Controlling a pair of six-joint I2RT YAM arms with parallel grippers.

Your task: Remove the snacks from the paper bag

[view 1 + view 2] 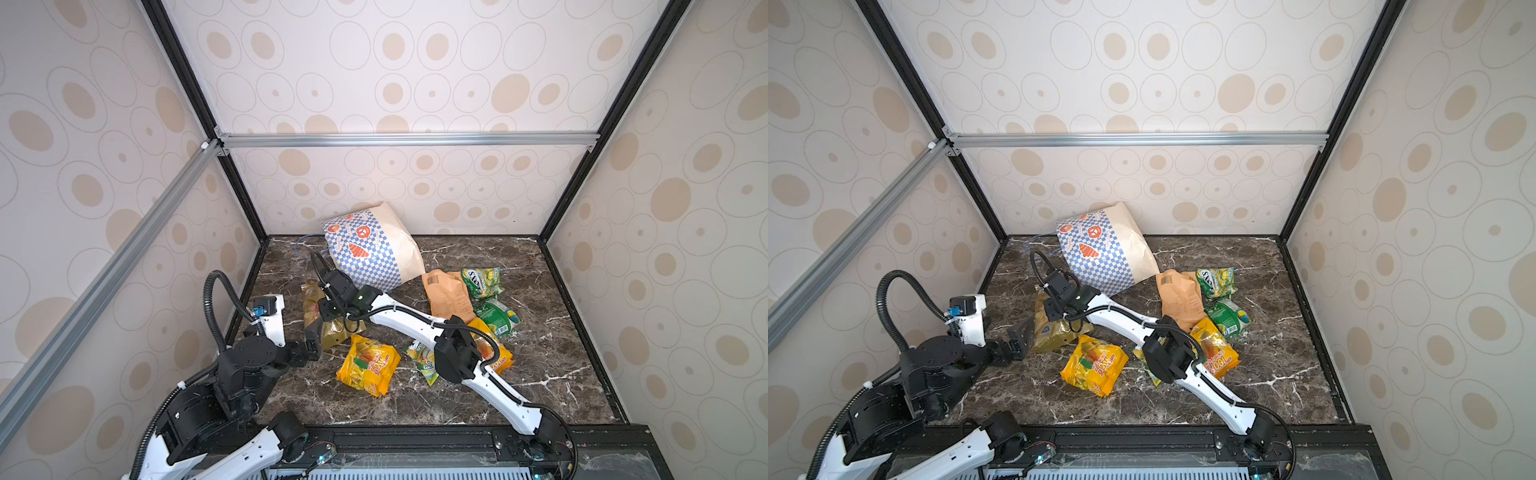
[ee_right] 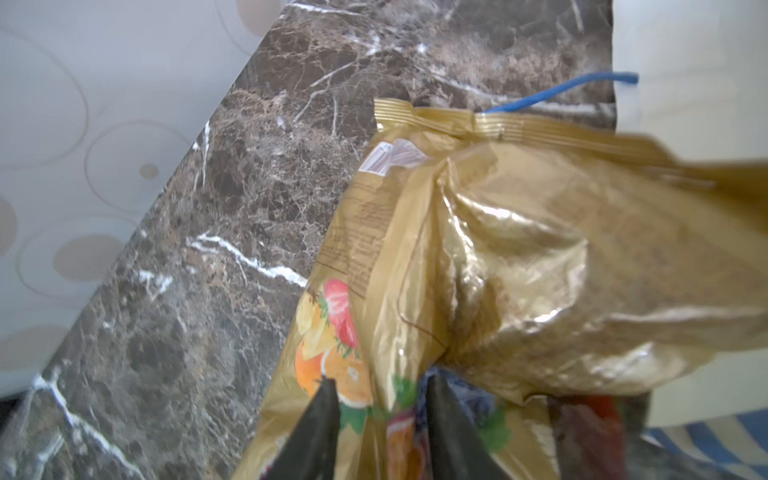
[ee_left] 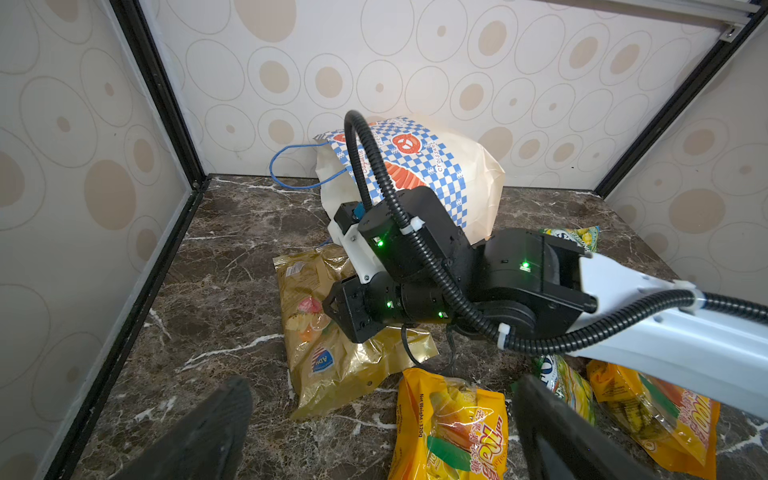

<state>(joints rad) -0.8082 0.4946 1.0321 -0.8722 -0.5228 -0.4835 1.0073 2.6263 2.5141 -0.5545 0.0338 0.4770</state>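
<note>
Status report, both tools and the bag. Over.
Left tool open, empty. Right tool astride gold foil bag, grip unclear. Paper bag on its side, inside unseen. No obstruction seen.

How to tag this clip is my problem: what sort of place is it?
Probably a purpose-built robot test booth, not a home: patterned wall panels held in an aluminium frame, a marble-look tabletop, plus a left arm and a right arm mounted at its front edge.

Enclosure: three walls (image 1: 415, 83) in cream wallpaper, beige ovals inside thin rings. Black corner posts (image 1: 187, 75) far left and far right. Aluminium crossbar (image 1: 407, 139) across the far wall, a second bar (image 1: 124, 253) along the left. Tabletop (image 1: 561, 365) is dark brown marble with white veins. Light is flat and diffuse.
</note>
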